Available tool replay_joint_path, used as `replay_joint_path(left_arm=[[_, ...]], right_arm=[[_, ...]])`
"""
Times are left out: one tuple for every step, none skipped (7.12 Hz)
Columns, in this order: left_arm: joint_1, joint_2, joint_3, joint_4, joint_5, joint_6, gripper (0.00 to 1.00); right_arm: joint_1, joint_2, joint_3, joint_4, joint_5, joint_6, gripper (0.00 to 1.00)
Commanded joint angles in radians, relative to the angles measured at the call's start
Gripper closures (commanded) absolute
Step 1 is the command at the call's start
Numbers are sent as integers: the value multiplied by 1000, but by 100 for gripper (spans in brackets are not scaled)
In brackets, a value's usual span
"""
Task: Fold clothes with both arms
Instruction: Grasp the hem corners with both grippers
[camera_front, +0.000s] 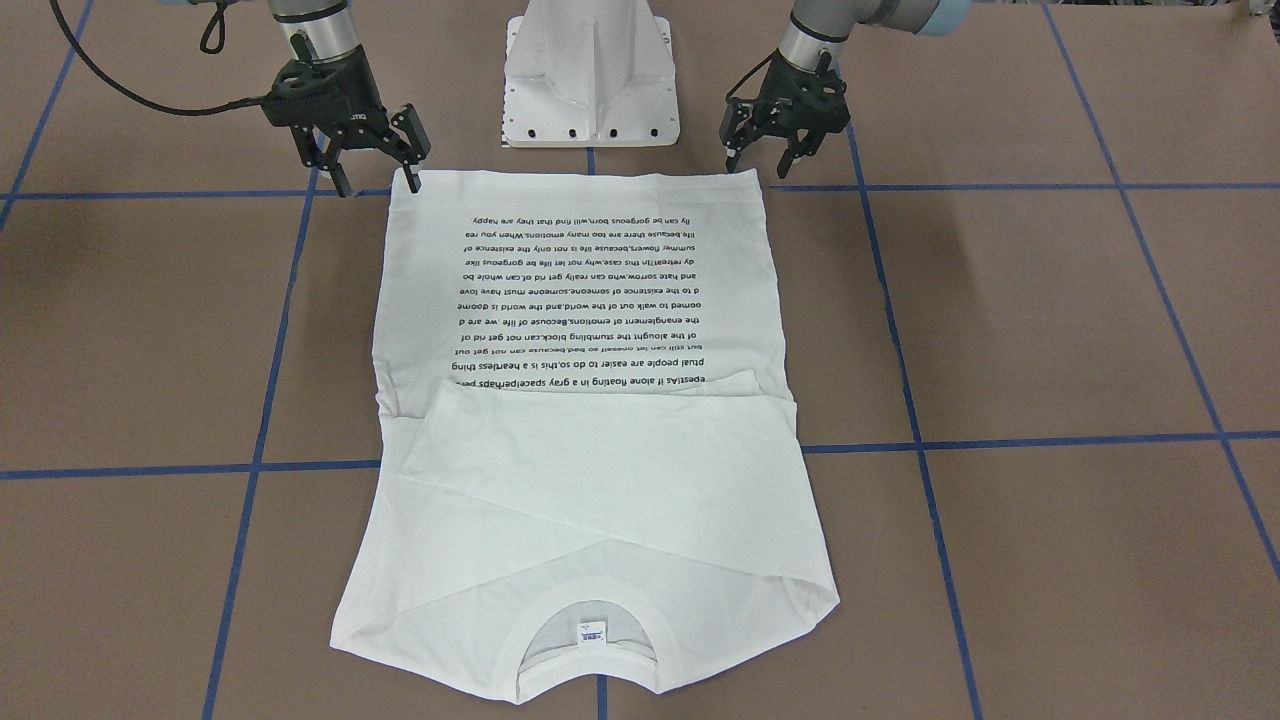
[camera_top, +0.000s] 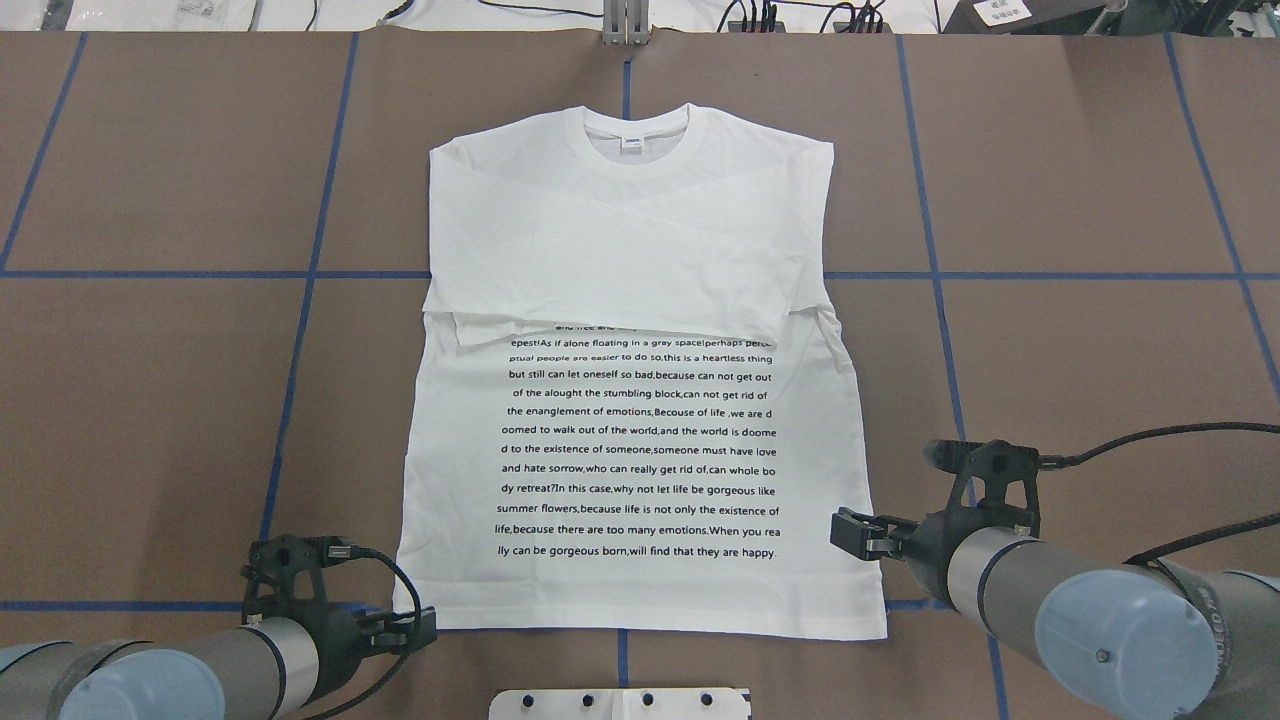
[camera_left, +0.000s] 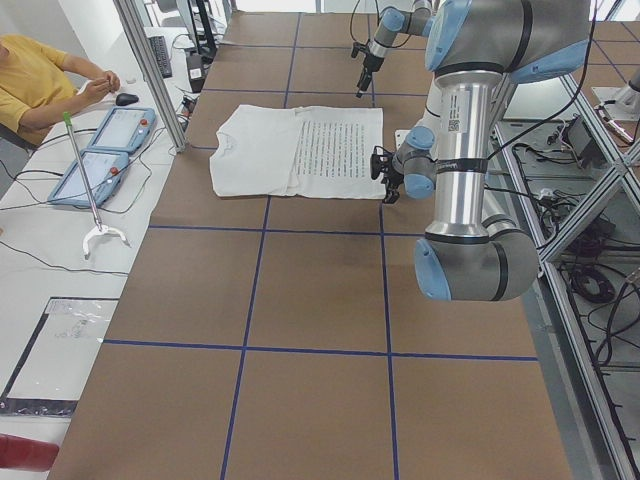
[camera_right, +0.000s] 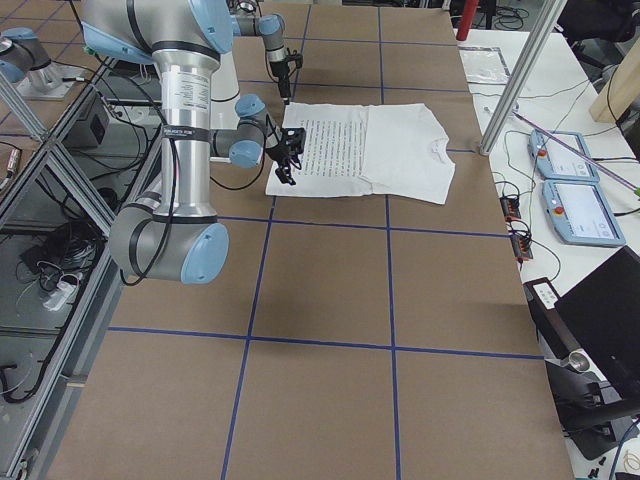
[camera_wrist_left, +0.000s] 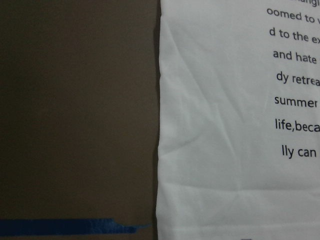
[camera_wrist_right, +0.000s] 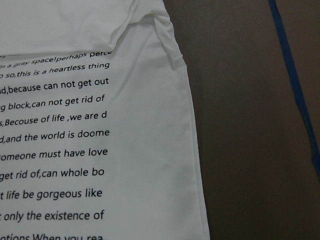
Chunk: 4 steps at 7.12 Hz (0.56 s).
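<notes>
Legibly, the T-shirt (camera_top: 630, 220) print ends "they are happy."

Four wide, two wrist close-ups; T-shirt (camera_top: 640, 400) shared

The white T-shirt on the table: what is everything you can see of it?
The white T-shirt looks like soft cotton and lies flat on the brown table, black printed text facing up. Its long sleeves are folded across the chest. The ribbed collar, with a small label, points away from the robot. At the hem corners sit the open left pincer and right pincer; contact is unclear.
</notes>
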Motion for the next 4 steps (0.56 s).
replay_joint_path(left_arm=[[-1,-20,0,25,-1,4,28],[-1,-20,2,25,-1,4,28],[-1,-21,10,31,-1,4,28],[-1,-27,13,40,-2,4,28]], right_arm=[[-1,2,0,0,0,0,0],[1,2,0,0,0,0,0],[-1,2,-2,0,0,0,0],[1,2,-3,0,0,0,0]])
